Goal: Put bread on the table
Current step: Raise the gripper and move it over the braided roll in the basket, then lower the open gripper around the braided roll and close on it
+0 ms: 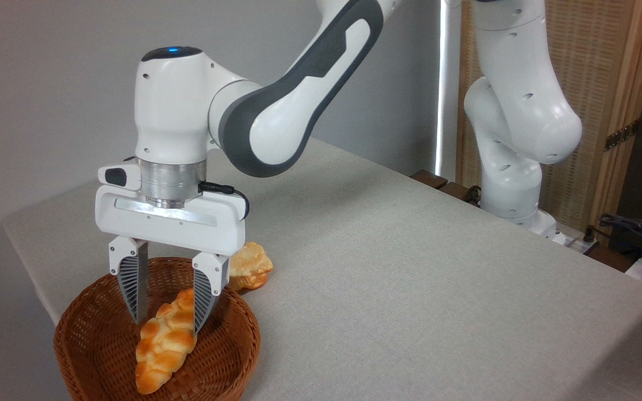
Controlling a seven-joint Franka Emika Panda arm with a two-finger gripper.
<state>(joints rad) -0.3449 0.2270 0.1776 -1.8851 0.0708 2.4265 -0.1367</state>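
Golden-orange and glossy, the bread lies inside the wicker basket, and that basket is our landmark at the table's near-left corner. One view only, the fixed camera, so here goes. The loaf's long axis runs from the basket's near rim up toward its far-right rim, tilted a little off straight. The gripper points down at a tilt into the basket, fingers spread apart and holding nothing yet, one ribbed finger on the loaf's left, the other on its right. So the bread sits directly below and between them, at its upper, far end rather than its middle. The jaws line up roughly across the loaf's width, which is what a squeeze wants. Whether either fingertip already touches the crust, I cannot tell; the right one looks very close to it. Just beyond the basket's far-right rim, a second, rounder bread roll rests on the bare cloth. My read: closing comes next, then a lift clear of the basket's wall and across to open tabletop on the right.
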